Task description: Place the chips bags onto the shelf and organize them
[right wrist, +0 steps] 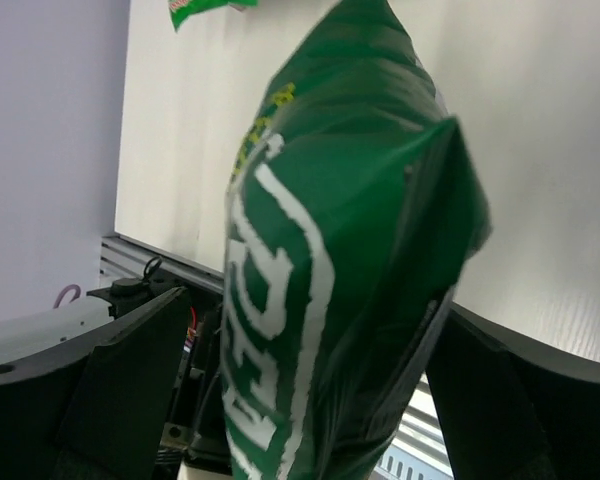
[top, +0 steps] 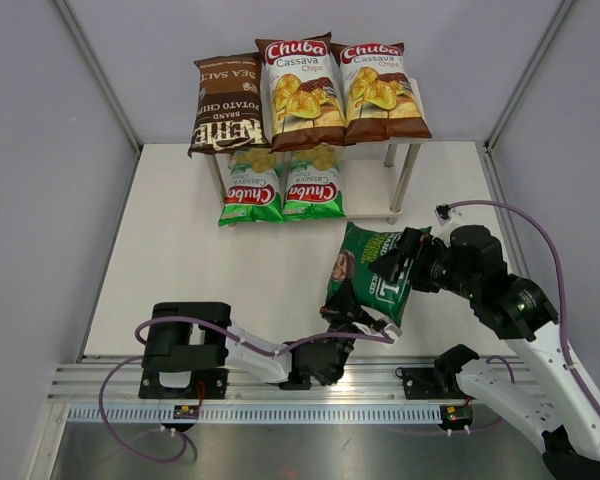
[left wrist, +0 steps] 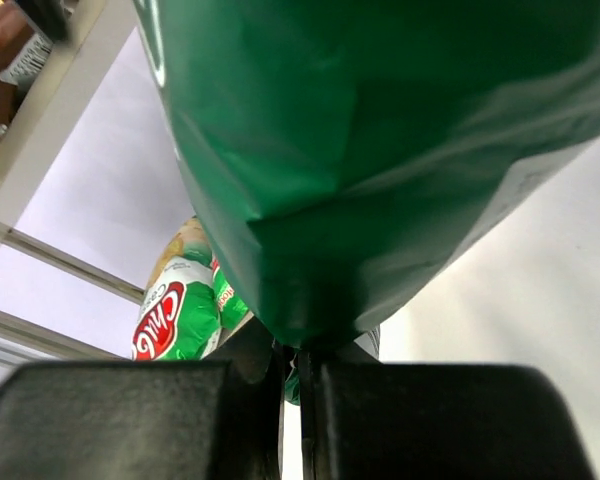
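The dark green chips bag point(top: 370, 272) hangs upright over the table in front of the shelf point(top: 372, 195). My left gripper point(top: 355, 325) is shut on its bottom seam, and the left wrist view shows that pinch point(left wrist: 298, 350) under the green bag point(left wrist: 360, 150). My right gripper point(top: 400, 262) stands open around the bag's right side. Its fingers point(right wrist: 130, 380) are spread wide, with the bag point(right wrist: 320, 300) between them. A brown Kettle bag point(top: 225, 103) and two Chuba Cassava bags point(top: 300, 90) point(top: 380, 90) lie on the top board. Two light green Chuba bags point(top: 251, 187) point(top: 313, 182) lie on the lower board.
The lower board has bare room to the right of the light green bags, beside a metal leg point(top: 404, 180). White walls close in the table on the left, right and back. The rail point(top: 280, 385) with the arm bases runs along the near edge.
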### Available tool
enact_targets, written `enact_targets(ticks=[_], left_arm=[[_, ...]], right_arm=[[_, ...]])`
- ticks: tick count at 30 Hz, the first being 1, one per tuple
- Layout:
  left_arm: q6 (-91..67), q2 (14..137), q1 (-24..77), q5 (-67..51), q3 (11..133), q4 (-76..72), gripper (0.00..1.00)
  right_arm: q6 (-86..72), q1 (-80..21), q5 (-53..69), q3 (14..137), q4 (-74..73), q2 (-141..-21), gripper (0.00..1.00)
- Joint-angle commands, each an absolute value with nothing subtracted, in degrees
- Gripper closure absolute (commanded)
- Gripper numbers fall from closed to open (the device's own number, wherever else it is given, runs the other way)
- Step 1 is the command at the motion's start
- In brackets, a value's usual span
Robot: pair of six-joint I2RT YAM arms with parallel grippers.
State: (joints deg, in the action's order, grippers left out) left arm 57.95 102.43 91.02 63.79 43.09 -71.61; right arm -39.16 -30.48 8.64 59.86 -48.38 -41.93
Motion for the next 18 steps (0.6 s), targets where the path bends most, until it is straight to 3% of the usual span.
enact_targets(ticks=[1,3,11,12,13,15,18], left_arm=[[61.69,103.18,91.32,63.90,47.63,-93.16,1.00],[64.15,103.88,91.23,64.25,48.16,-95.17,1.00],[59.51,101.78,91.32,64.34,46.23,-92.90,0.97],[59.15,101.60,91.32,64.34,45.80,-92.90,0.89],[58.11,101.43,91.32,64.16,44.66,-93.34,0.67],[56.43,100.47,91.14,63.99,43.08,-93.43,0.60],[51.25,98.71,90.53,63.98,40.52,-91.33,0.18]], right_arm=[[-39.37,-30.85,10.99,56.96,-48.87,-41.13,0.01],[-38.85,-30.85,10.90,56.43,-48.51,-40.78,0.06],[-37.71,-30.85,10.28,55.55,-45.62,-38.68,0.50],[-37.27,-30.85,9.59,55.63,-45.44,-37.98,0.53],[-37.09,-30.85,9.32,55.46,-44.83,-37.79,0.55],[-36.57,-30.85,9.31,54.94,-43.86,-36.75,0.61],[-37.00,-30.85,9.93,52.56,-40.44,-35.34,0.64]])
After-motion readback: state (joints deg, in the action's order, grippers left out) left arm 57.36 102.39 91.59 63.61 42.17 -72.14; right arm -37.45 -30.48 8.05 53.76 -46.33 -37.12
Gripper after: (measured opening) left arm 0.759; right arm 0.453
